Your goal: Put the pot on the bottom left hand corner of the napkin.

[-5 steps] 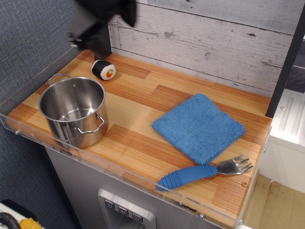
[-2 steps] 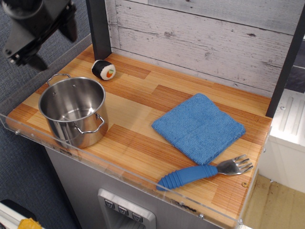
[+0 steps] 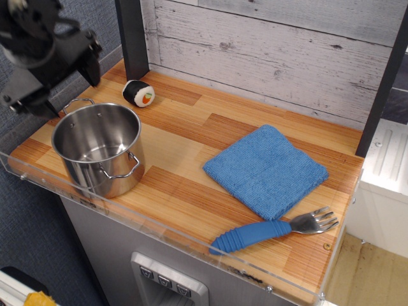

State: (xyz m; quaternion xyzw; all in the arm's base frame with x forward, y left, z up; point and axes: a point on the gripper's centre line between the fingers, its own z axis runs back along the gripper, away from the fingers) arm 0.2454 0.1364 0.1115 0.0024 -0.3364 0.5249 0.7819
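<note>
From my remote seat I judge nothing done yet: the pot (image 3: 97, 149) sits at the counter's left end, well apart from the napkin (image 3: 266, 169), while the gripper (image 3: 54, 70) hovers just above its far rim, holding nothing, fingers spread.

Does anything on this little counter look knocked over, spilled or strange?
Nothing stands out. The pot stands upright and looks empty, the napkin lies flat though turned at an angle, and the fork lies flat beside the napkin.
</note>
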